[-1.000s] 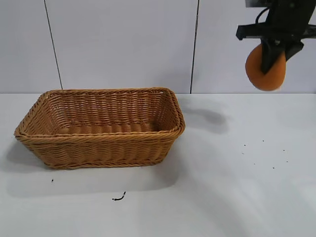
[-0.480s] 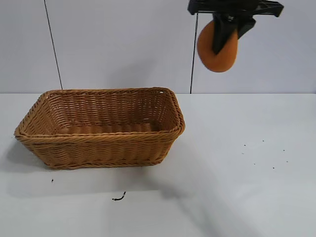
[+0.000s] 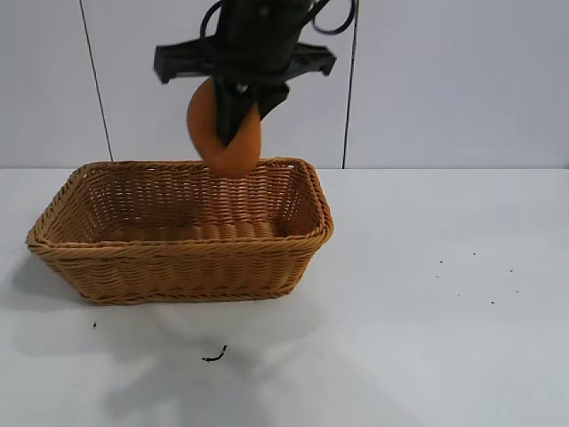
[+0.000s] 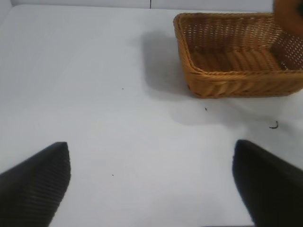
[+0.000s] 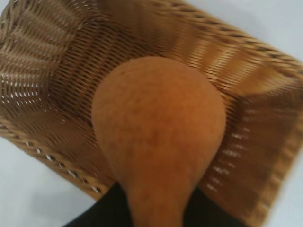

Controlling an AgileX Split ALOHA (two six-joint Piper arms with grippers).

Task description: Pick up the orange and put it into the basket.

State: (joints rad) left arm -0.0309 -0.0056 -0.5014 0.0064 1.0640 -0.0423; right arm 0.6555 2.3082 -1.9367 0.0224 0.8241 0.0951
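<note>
Right end effector (image 3: 236,120) (gripping orange (image 3: 210,124)) now shifted above basket (image 3: 178,267), left's fingers wide.

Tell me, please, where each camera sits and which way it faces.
Exterior view: on the robot's side, tilted slightly down, facing the wall across the table; shows the right gripper holding the orange above the basket.
Left wrist view: over the table, looking toward the basket; the left gripper is open.
Right wrist view: looks down past the orange into the basket.
All views share the basket.
</note>
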